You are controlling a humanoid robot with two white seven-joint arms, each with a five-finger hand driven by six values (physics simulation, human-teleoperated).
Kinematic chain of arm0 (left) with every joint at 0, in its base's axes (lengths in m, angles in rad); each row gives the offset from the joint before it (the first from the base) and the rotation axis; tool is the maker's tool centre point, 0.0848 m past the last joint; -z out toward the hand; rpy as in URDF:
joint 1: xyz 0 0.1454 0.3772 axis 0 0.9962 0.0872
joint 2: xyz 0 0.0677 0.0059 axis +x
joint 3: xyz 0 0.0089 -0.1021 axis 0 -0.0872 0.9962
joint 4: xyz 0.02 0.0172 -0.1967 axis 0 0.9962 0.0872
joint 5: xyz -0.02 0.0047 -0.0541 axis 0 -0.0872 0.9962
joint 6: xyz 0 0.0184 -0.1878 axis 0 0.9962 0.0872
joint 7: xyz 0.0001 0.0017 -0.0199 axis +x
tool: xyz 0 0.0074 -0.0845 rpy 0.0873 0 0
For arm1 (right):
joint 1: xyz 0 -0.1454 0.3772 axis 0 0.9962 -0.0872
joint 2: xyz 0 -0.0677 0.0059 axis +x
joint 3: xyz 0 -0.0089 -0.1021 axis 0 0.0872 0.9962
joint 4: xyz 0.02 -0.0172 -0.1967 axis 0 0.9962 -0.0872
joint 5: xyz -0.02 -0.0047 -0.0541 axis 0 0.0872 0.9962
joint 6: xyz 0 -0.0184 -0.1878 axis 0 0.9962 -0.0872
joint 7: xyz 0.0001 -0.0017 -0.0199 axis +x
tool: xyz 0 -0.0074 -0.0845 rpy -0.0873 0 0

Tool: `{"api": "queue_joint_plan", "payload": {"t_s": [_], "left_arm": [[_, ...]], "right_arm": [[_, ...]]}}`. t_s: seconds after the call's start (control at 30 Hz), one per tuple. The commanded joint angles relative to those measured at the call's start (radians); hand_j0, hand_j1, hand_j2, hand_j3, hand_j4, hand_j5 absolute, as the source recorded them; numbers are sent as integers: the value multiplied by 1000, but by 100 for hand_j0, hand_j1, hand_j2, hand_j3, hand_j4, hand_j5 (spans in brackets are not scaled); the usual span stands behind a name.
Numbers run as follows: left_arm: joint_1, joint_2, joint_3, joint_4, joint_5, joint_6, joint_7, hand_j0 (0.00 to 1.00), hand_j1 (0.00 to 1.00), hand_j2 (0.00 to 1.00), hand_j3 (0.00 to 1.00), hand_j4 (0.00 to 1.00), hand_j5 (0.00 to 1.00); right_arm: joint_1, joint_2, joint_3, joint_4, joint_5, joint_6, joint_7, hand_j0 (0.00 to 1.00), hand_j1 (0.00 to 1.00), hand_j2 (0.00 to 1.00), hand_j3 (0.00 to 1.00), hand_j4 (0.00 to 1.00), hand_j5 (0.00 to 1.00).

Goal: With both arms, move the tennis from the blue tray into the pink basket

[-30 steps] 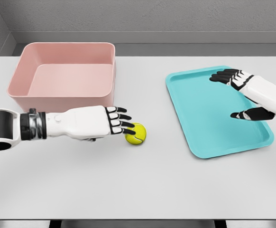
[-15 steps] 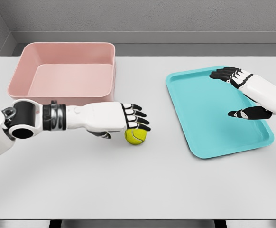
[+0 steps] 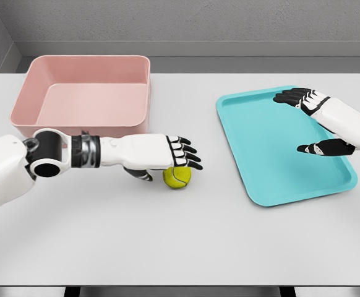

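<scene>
A white table (image 3: 180,247) is filling most of the view, and everything here is being placed relative to the yellow-green tennis ball (image 3: 177,177) sitting on it. The ball is resting on the bare tabletop near the middle, outside both containers. The left hand (image 3: 161,154) is reaching in from the left and hovering over the ball's upper left side, its black-tipped fingers (image 3: 189,158) spreading apart above the ball without closing around it; whether they are touching the ball is hard to tell. The left forearm is stretching back toward the left edge. To the right of the ball, well apart from it, a blue tray (image 3: 279,154) is lying flat on the table. The right hand (image 3: 319,120) is hanging over the far right part of that tray, fingers extended and thumb held apart, gripping nothing. Behind the ball and to its left, a pink basket (image 3: 84,93) is standing near the table's far edge, its front wall just beyond the left hand.
</scene>
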Motion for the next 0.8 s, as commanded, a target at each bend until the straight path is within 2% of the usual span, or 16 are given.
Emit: {"api": "queue_joint_plan", "payload": {"t_s": [0.0, 0.47, 0.6, 0.77], "left_arm": [[0, -9, -3, 13, 6, 1, 1, 100, 100, 100, 100, 100, 100], [2, -30, -24, 27, 6, 1, -9, 100, 100, 100, 100, 100, 100], [0, -30, -24, 27, 4, 1, -25, 92, 92, 92, 92, 92, 92], [-2, -40, -24, 27, 6, 1, -36, 92, 92, 92, 92, 92, 92]], "right_arm": [[0, -1, 0, 1, -7, 2, -1, 100, 100, 100, 100, 100, 100], [0, -1, 0, 0, -7, 2, -1, 100, 100, 100, 100, 100, 100], [0, -1, -2, 0, -8, 2, -1, 100, 100, 100, 100, 100, 100], [0, -3, -2, 0, -7, 2, -1, 100, 100, 100, 100, 100, 100]]}}
